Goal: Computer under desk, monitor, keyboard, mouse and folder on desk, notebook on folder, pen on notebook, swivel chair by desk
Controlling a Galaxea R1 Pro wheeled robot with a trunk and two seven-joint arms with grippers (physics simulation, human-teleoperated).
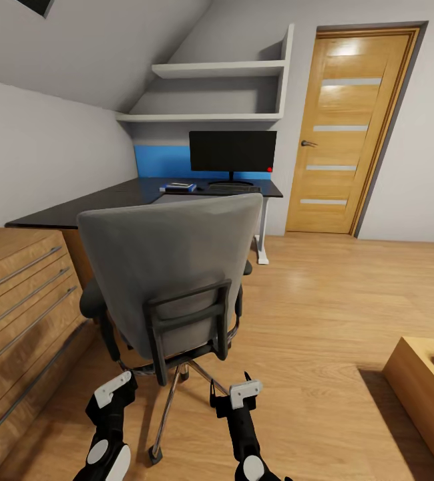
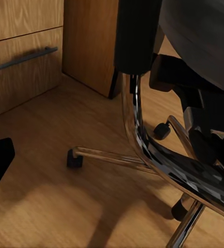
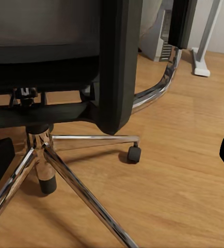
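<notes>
The swivel chair (image 1: 177,267) stands in front of me with its grey back toward me, between me and the black desk (image 1: 97,204). On the desk's far end stand the monitor (image 1: 232,151) and the keyboard (image 1: 234,189), with the blue folder (image 1: 179,188) to their left carrying a thin grey notebook; mouse and pen are too small to tell. My left gripper (image 1: 113,393) and right gripper (image 1: 239,393) hang low behind the chair's chrome base (image 3: 65,181), both open and empty. A grey computer case (image 3: 154,36) shows under the desk beside the white leg (image 3: 201,62).
Oak drawers (image 1: 17,300) line the left side close to the chair. An oak door (image 1: 350,127) is at the back right, white wall shelves (image 1: 217,70) hang above the desk, and a low oak piece (image 1: 424,381) sits at the right. Open wood floor (image 1: 324,300) lies right of the chair.
</notes>
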